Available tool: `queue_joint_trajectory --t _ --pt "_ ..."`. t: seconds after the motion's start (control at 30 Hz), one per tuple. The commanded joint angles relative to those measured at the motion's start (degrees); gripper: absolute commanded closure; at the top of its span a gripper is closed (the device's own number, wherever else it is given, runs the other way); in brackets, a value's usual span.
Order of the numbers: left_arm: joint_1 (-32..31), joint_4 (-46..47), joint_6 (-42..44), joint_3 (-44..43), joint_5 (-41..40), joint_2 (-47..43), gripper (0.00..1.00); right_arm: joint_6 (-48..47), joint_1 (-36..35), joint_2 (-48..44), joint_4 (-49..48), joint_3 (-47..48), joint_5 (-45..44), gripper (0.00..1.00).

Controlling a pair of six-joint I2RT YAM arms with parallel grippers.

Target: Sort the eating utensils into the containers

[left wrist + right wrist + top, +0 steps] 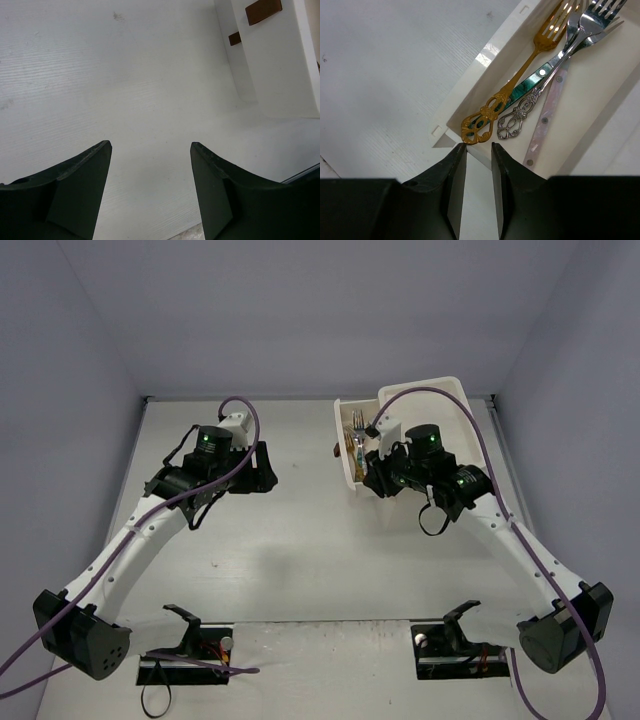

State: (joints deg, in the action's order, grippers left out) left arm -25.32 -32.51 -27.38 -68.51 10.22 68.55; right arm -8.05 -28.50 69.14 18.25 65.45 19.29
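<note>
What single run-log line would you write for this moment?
left gripper: open, empty | right gripper: nearly shut, by drawer rim | forks: lying in drawer

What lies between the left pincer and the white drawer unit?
Only bare table separates the left pincer and the drawer unit; the left wrist view shows it, the top view agrees.

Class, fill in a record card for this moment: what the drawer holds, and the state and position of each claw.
drawer contents: gold fork, ornate silver fork, teal-handled fork, pale-handled fork
fork direction: tines all point away from the right claw
right claw: nearly closed, by the drawer's near wall
left claw: open, nothing between its fingers, over the table
drawer unit: ahead of the left claw, brown handles showing
</note>
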Motion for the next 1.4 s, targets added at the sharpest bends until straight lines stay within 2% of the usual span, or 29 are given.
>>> queue_joint_trajectory --t 0.0,0.27,0.47,0.57,0.63,0.73,0.77,0.8,0.87,1.03,1.17,1.37 --pt "0.4 1.8 0.8 -0.7 0.2 -1.4 0.39 -1.3 -0.2 1.9 -2.5 3.2 -3.4 0.77" --pt "0.4 2.5 0.7 -1.6 2.1 -0.3 0.39 -0.7 -0.2 3.0 -3.0 6.8 -4.1 0.78" --pt "0.1 7.2 0.3 -2.5 6.9 2.4 0.39 1.3 0.0 4.1 -3.0 9.3 -14.3 0.76" --pt "-0.6 10.1 1.3 -4.0 9.7 5.3 0.39 1.9 0.4 3.7 -3.0 11.3 -19.5 0.68" --pt "-0.9 11.9 2.4 -5.6 12.2 7.9 0.39 1.9 1.9 3.5 -3.0 13.6 -25.2 0.59" --pt "-1.3 14.4 5.4 -9.2 15.0 11.3 0.39 2.7 7.4 3.9 -3.0 17.4 -27.0 0.45" --pt "-1.7 14.7 7.9 -10.4 16.1 13.2 0.39 3.0 12.0 4.3 -3.0 18.1 -25.5 0.42" --pt "-1.8 14.8 8.5 -11.5 16.3 13.6 0.39 3.1 13.0 4.4 -3.0 18.6 -25.2 0.39" --pt "-2.6 14.8 13.6 -14.0 17.9 16.4 0.39 3.0 20.0 5.7 -3.0 20.0 -23.7 0.32" --pt "-3.3 19.5 25.3 -15.4 22.0 19.0 0.36 3.6 31.4 10.3 -3.0 21.6 -11.8 0.26" --pt "-3.2 22.0 32.3 -16.3 26.6 21.1 0.35 4.8 36.6 13.9 -3.0 21.6 -4.0 0.27" --pt "-3.2 20.0 37.2 -21.1 32.9 27.9 0.35 3.8 37.4 16.9 -3.0 20.8 2.0 0.37"
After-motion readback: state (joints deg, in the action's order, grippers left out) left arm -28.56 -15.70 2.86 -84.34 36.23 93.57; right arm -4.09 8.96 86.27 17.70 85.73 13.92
